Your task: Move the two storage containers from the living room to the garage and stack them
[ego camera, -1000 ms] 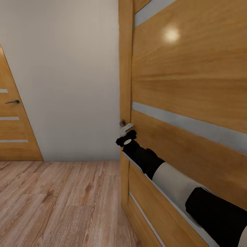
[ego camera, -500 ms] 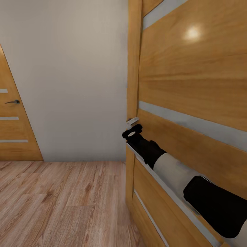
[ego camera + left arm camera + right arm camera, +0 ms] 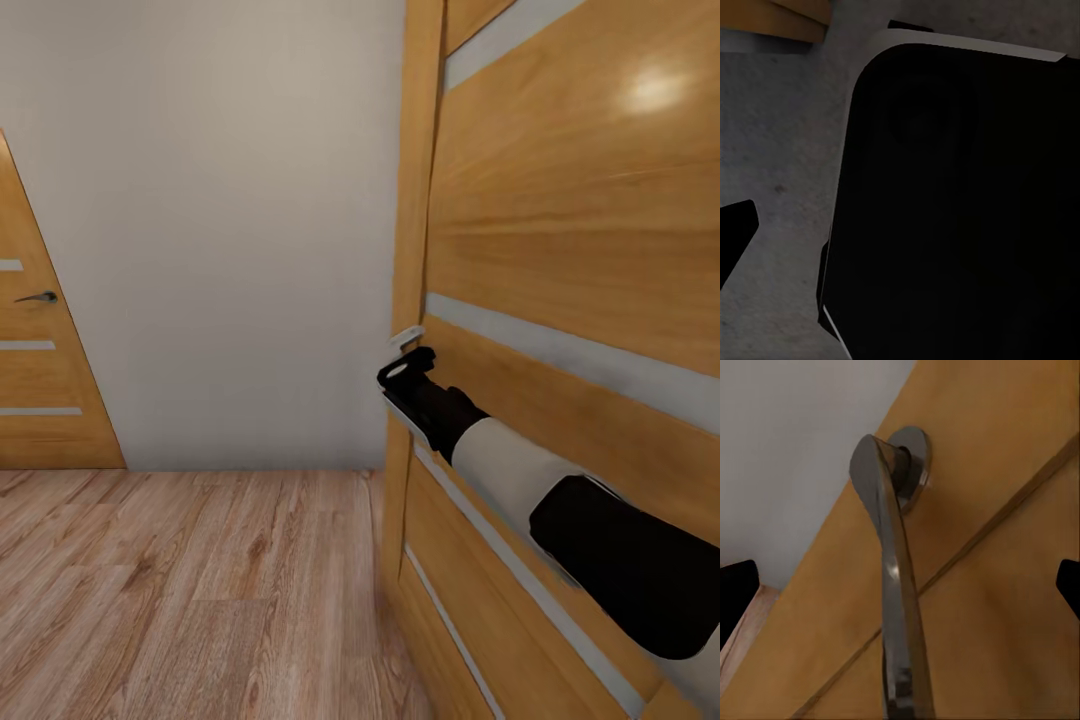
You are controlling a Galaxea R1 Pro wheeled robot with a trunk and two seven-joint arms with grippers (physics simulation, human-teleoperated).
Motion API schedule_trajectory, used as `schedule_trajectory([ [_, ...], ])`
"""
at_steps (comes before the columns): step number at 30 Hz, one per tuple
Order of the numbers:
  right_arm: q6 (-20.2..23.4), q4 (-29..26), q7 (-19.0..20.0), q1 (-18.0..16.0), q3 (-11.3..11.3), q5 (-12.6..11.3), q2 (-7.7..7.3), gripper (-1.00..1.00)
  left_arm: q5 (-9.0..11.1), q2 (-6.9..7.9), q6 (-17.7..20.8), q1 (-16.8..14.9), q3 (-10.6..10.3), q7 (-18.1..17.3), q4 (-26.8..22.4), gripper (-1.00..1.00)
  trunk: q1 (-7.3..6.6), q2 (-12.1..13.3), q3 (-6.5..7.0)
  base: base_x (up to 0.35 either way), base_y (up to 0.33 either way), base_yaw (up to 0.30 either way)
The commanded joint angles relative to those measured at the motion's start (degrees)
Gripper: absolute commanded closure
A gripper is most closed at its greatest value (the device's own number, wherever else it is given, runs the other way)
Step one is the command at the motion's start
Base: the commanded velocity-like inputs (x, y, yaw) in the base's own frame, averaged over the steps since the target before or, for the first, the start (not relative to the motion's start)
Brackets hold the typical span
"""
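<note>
Right now we're at the wooden door point(image 3: 580, 250), right gripper point(image 3: 904, 585) spread wide w/ the metal handle point(image 3: 889, 577) between its fingers, not clamped. Left gripper: can't tell. Containers aren't in sight. We judge them light, stiff plastic, prob. best taken by a rim wall, w/o squeezing hard.

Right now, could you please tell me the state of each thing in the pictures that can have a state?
Near door: swung partly open.
Door handle: between the fingertips, not clamped.
Right gripper: open, at the handle.
Far door: shut, as far as it shows.
</note>
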Motion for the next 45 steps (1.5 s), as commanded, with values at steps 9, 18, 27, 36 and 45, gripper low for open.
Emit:
schedule_trajectory([
  [9, 0.1, 1.5, -0.6, -1.2, 0.4, -0.3, 0.0, -1.0, 0.3, 0.0, -0.1, 0.0, 0.0, 0.0, 0.0, -1.0, 0.0, 0.0, -0.06, 0.0, 0.0, 0.0],
  [18, -2.7, 10.4, -0.6, -6.2, 0.1, -0.7, 0.0, -1.0, 0.3, 0.0, -0.1, 0.0, 0.0, 0.1, 0.0, -1.0, 0.0, 0.0, -0.06, 0.0, 0.0, 0.0],
  [27, -3.1, 11.4, -0.6, -6.5, 0.0, -0.7, 0.0, -1.0, 0.3, 0.0, -0.1, 0.0, 0.0, 0.1, 0.0, -1.0, 0.0, 0.0, -0.06, 0.0, 0.0, 0.0],
  [36, -3.2, 11.7, -0.5, -8.3, -1.9, -0.8, 0.0, -1.0, 0.3, 0.0, -0.1, 0.0, 0.0, 0.1, 0.0, -1.0, 0.0, 0.0, -0.06, 0.0, 0.0, 0.0],
  [45, -3.2, 11.7, -0.5, -9.0, -3.8, -0.8, -1.28, -1.0, 0.3, 0.0, -0.1, 0.0, 0.0, 0.1, 0.0, -1.0, 0.0, 0.0, -0.06, 0.0, 0.0, 0.0],
])
